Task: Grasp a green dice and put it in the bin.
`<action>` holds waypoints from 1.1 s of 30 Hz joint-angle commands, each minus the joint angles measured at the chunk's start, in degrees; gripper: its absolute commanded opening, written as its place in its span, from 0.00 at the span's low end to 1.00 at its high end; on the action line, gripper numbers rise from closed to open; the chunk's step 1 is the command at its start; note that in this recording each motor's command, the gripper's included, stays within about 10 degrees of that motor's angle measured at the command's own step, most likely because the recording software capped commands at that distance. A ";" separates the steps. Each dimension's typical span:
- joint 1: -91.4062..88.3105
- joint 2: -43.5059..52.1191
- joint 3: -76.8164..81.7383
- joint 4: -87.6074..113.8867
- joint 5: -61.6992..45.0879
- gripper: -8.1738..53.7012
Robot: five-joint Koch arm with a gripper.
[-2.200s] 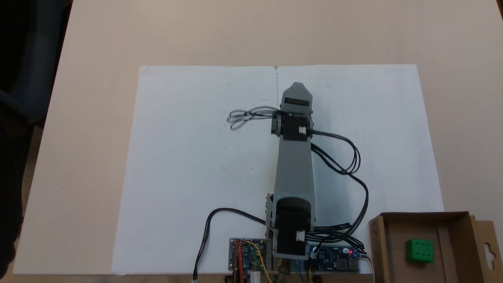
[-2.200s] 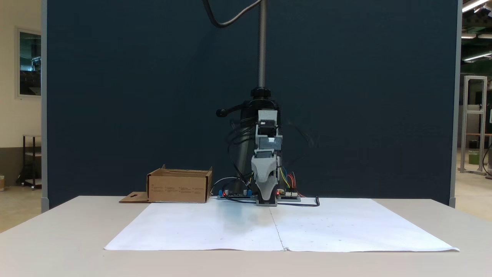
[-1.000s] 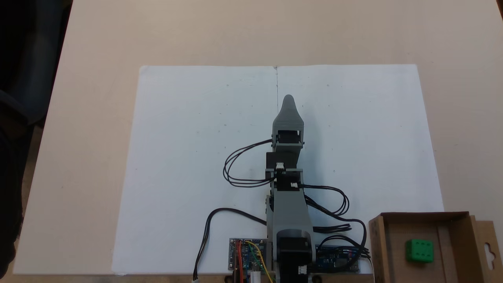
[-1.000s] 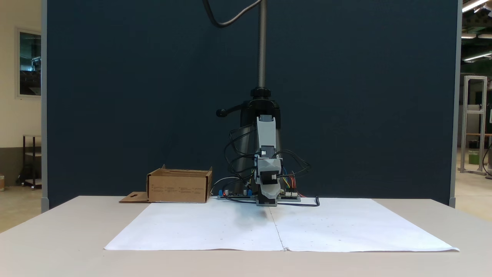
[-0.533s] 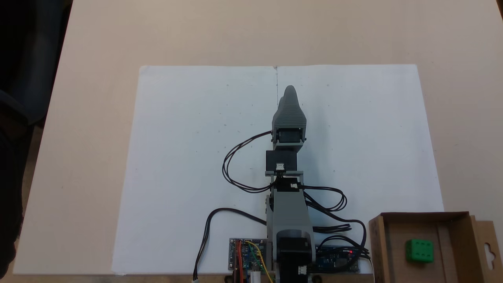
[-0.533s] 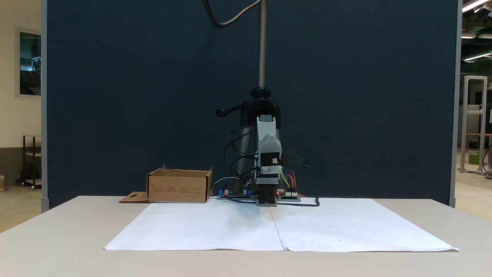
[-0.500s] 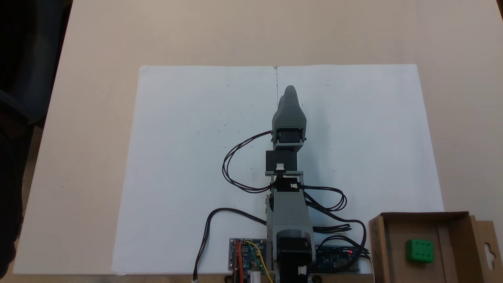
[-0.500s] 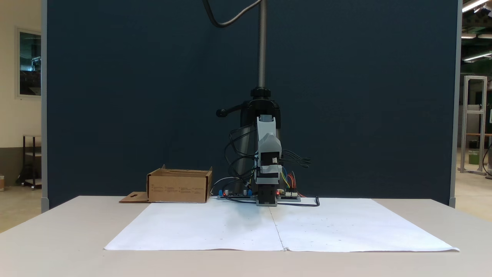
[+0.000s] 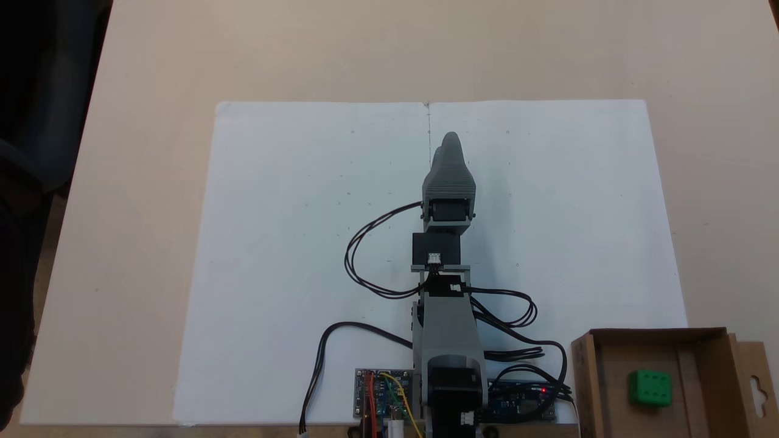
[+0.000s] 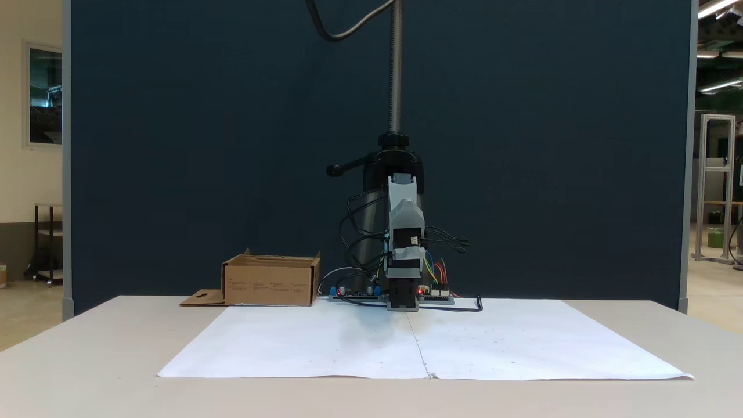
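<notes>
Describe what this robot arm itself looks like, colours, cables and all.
The arm has grey plastic links with black motor blocks and small white connectors. Black cables loop off both sides. The grey gripper tapers to a rounded tip.

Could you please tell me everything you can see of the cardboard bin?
The bin is a shallow brown cardboard box with low walls and an open top, standing on the table beside the white paper, near the arm's base. A flat side flap with a hanger-hole cutout lies spread out from one wall. Inside, the green dice rests on the floor, six pips up, clear of the walls as far as shows. From the front, in a fixed view, its wall bears faint print. Nothing else touches it.
</notes>
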 commanded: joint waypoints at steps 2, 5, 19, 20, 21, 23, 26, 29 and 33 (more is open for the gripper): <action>0.62 6.59 3.87 -5.10 -4.92 0.82; 0.62 6.50 3.87 -4.75 -4.83 0.84; -0.18 6.50 3.78 -4.75 -4.66 0.86; -0.18 6.50 3.78 -4.75 -4.66 0.86; -0.26 6.50 3.78 -4.75 -4.66 0.86; -0.53 6.42 3.78 -4.66 -4.66 0.86; -0.53 6.42 3.78 -4.57 -4.66 0.86; -0.35 6.50 3.78 -4.57 -4.66 0.86; -0.35 6.42 3.78 -4.57 -4.66 0.86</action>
